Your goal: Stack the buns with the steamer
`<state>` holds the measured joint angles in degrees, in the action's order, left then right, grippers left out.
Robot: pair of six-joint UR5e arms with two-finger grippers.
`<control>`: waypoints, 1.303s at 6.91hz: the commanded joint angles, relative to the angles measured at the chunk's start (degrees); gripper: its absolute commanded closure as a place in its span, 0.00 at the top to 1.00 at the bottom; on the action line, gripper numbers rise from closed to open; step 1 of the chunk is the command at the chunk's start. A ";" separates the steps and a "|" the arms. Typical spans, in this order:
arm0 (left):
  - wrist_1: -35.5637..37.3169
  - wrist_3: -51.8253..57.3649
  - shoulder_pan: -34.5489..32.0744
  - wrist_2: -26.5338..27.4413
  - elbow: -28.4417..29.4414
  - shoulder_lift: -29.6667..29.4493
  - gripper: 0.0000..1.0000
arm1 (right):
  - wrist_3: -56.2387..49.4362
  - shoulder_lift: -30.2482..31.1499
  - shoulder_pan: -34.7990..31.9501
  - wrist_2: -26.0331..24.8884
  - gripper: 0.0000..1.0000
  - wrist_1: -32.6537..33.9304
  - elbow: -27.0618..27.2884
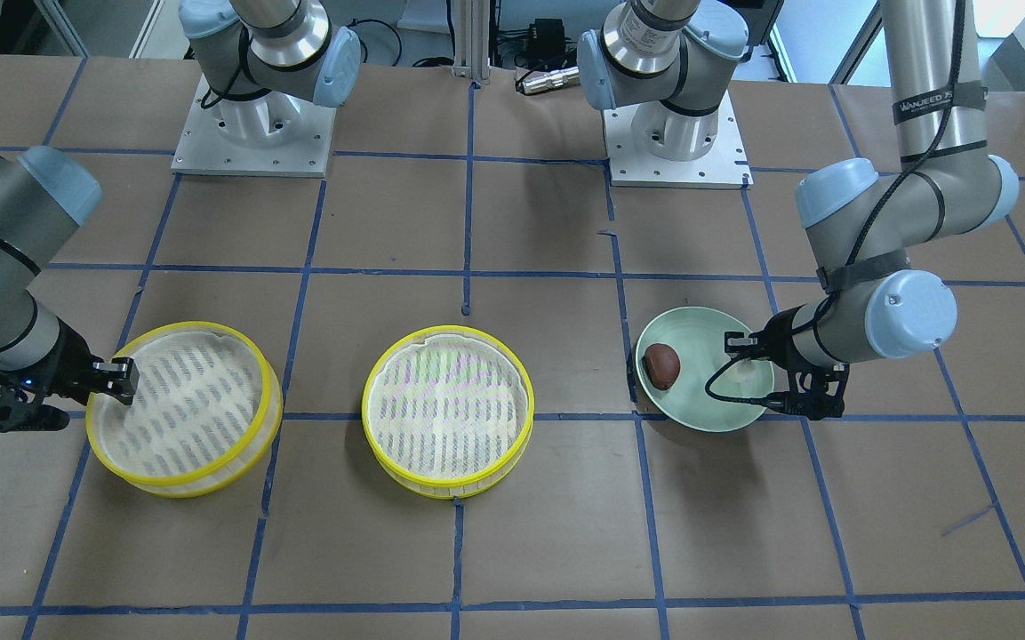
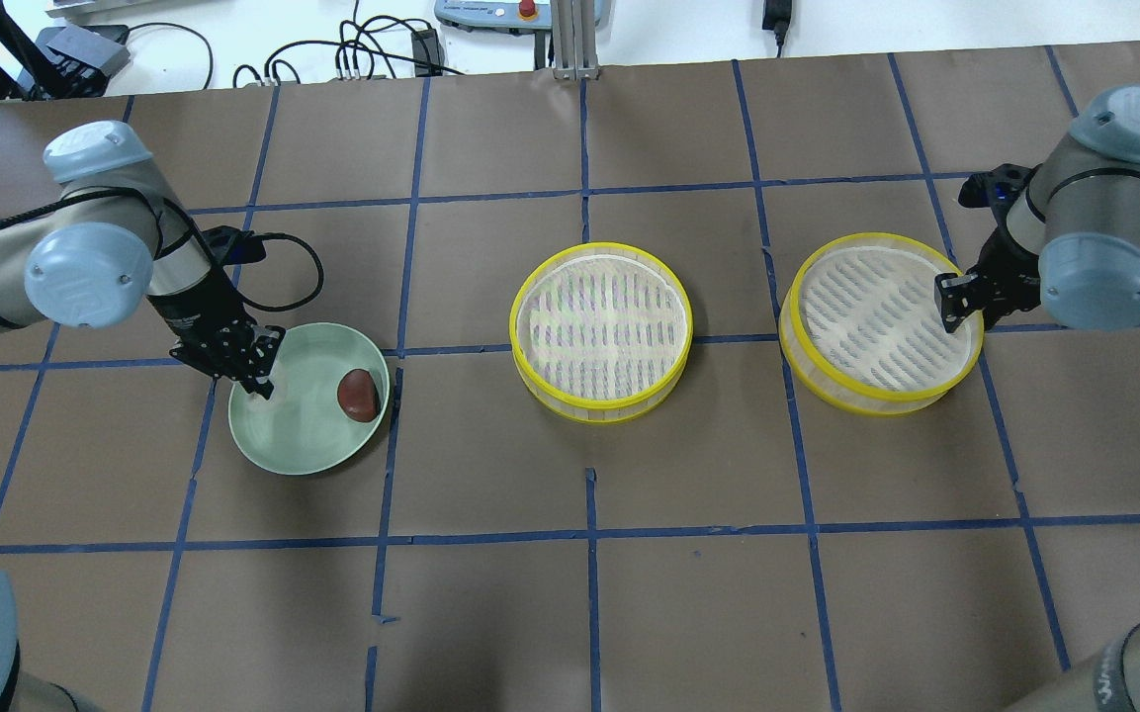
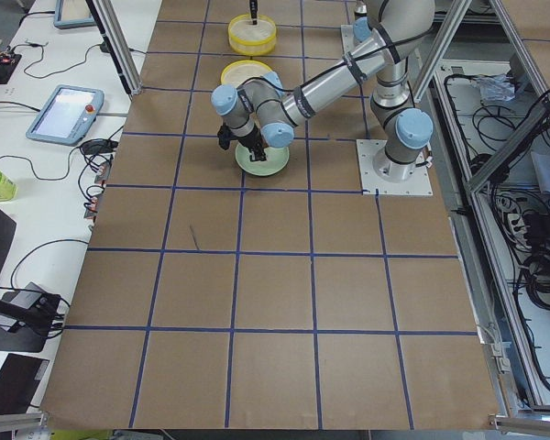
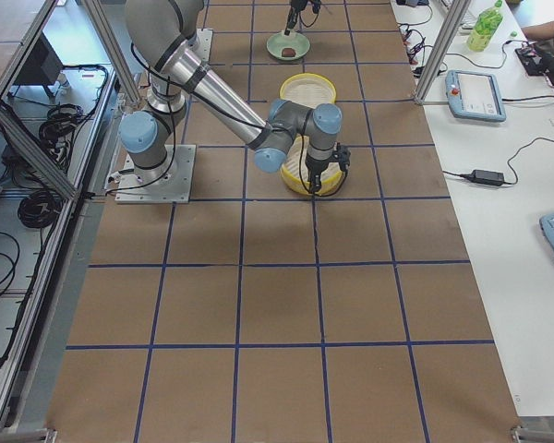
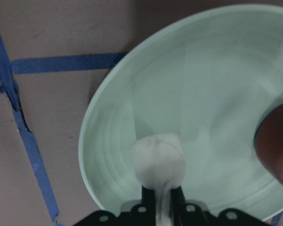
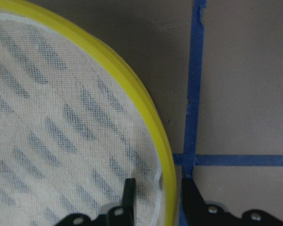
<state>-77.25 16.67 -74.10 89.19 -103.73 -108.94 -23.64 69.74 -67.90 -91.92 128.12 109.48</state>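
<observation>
Both arms at work on the desk [image 2: 589,593]. Toward its left edge, the left gripper [image 2: 255,373] has its jaws closed on the white bun [image 5: 158,157], which it holds just above the bare side of the green plate [image 2: 293,440]. We cannot tell whether the bun has fully cleared the dish. The brown bun [image 2: 359,395] lies on the plate's other side, apart from the gripper.

Toward the right edge, the right gripper [image 6: 156,188] straddles the yellow rim of the right steamer [image 2: 876,316], with one finger [image 6: 128,193] inside on the mesh and the other outside. Its jaws are apart, and a gap shows on the inner side, so we judge the rim not yet clamped. The middle steamer [image 2: 601,326] sits at the desk's centre, with nothing in it.

We read this as the first pick: the white bun is gripped and about to be carried. The next move calls for a clean lift off the plate and a carry toward the centre, then a gentle release onto the middle steamer's mesh. Meanwhile the right jaws need to close firmly on the rim.
</observation>
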 commanded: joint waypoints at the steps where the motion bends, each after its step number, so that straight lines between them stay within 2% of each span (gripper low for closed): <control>1: -5.79 -11.23 -5.23 -14.39 4.05 1.97 0.06 | -0.09 0.13 0.92 -0.01 0.25 0.19 -0.14; 2: -5.02 -20.62 -10.14 -24.06 4.06 1.55 0.06 | -0.18 0.13 0.92 -0.01 0.18 0.20 -0.23; 3: -0.06 -27.06 -14.54 -33.20 4.06 -0.11 0.07 | 0.00 0.22 0.92 -0.01 0.08 -0.15 -0.23; 4: 7.04 -34.00 -18.15 -39.65 4.06 -3.78 0.09 | -0.09 0.22 0.92 0.07 0.07 -0.33 -1.10; 5: 16.86 -38.60 -21.49 -40.06 4.06 -7.21 0.20 | -0.18 0.48 1.10 1.03 0.04 -1.64 -2.33; 6: 18.35 -41.25 -22.05 -39.63 4.15 -7.68 0.53 | -0.61 1.88 1.53 1.30 0.03 -3.48 -3.03; 7: 18.45 -41.63 -22.14 -39.62 4.24 -7.69 0.95 | -0.88 4.07 1.54 1.31 0.03 -3.93 -3.30; 8: 18.45 -41.72 -22.14 -39.54 4.24 -7.51 1.00 | -0.44 5.48 1.36 1.39 0.04 -5.07 -3.91; 9: 18.45 -41.72 -22.14 -39.54 4.24 -7.42 1.00 | 0.17 6.89 0.75 1.39 0.04 -6.82 -4.36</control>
<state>-59.01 -24.79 -96.16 49.65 -99.51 -116.41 -24.03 74.81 -66.64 -90.58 123.13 105.73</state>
